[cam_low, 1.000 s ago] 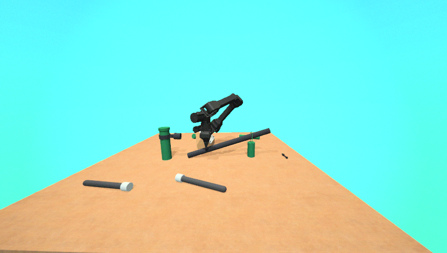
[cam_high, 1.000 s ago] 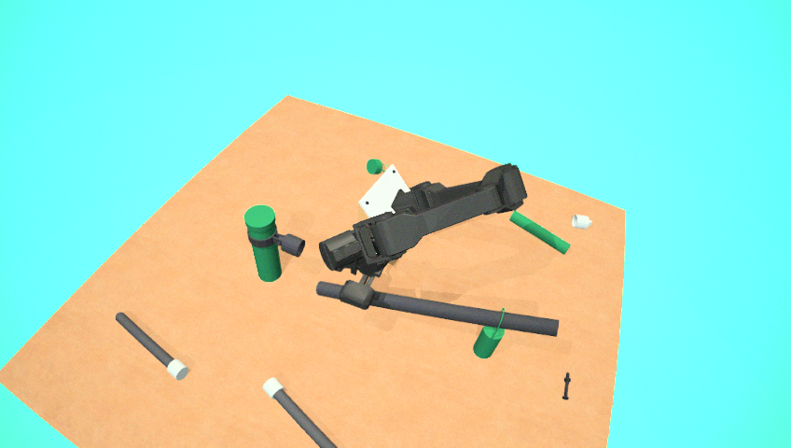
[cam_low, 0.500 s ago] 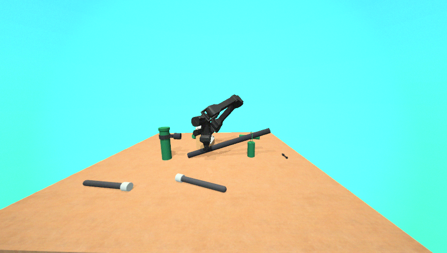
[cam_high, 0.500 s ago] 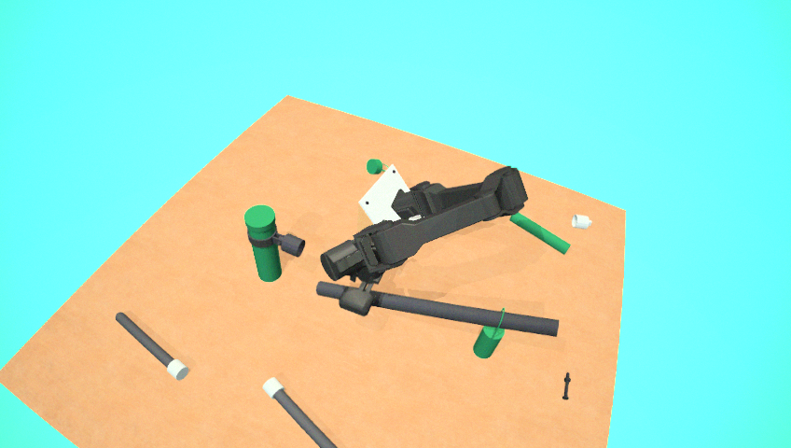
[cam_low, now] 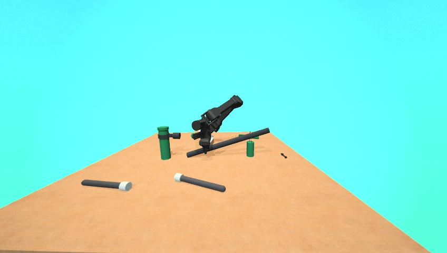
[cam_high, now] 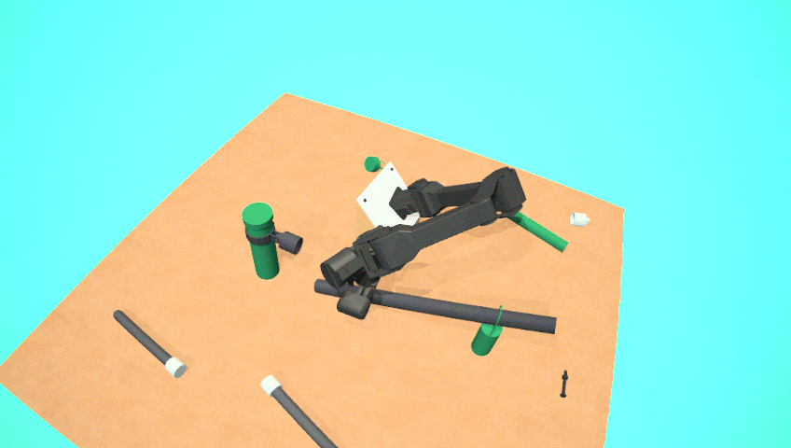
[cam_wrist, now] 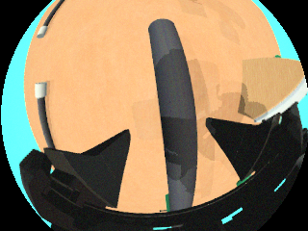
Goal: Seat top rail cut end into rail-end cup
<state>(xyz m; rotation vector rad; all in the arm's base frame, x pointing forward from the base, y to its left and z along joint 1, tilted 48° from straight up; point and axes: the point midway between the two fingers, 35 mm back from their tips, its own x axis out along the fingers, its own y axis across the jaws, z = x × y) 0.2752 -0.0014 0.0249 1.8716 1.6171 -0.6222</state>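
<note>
The dark top rail [cam_high: 438, 305] [cam_low: 232, 142] [cam_wrist: 175, 96] slopes from a low cut end up through the loop [cam_high: 500, 315] of the short green post [cam_high: 486, 340] [cam_low: 250, 149]. Its cut end is apart from the rail-end cup [cam_high: 290, 243] [cam_low: 176, 135]. The cup hangs on the brace band [cam_high: 257, 237] [cam_low: 163, 136], high on the big green post [cam_high: 265, 263] [cam_low: 165, 148] below its cap. My gripper [cam_high: 358, 289] [cam_low: 205, 151] [cam_wrist: 169, 127] is open, with its fingers either side of the rail near the cut end. Contact is unclear; the far finger is hidden in the top view.
A white plate [cam_high: 380, 191] on a wooden block [cam_wrist: 269, 87] holds the arm's base. Two dark rods with white ends [cam_high: 141, 337] [cam_high: 299, 413] lie in front. A green tube [cam_high: 541, 231], white cup [cam_high: 578, 218], bolt [cam_high: 563, 384] and small green cap [cam_high: 371, 164] lie around.
</note>
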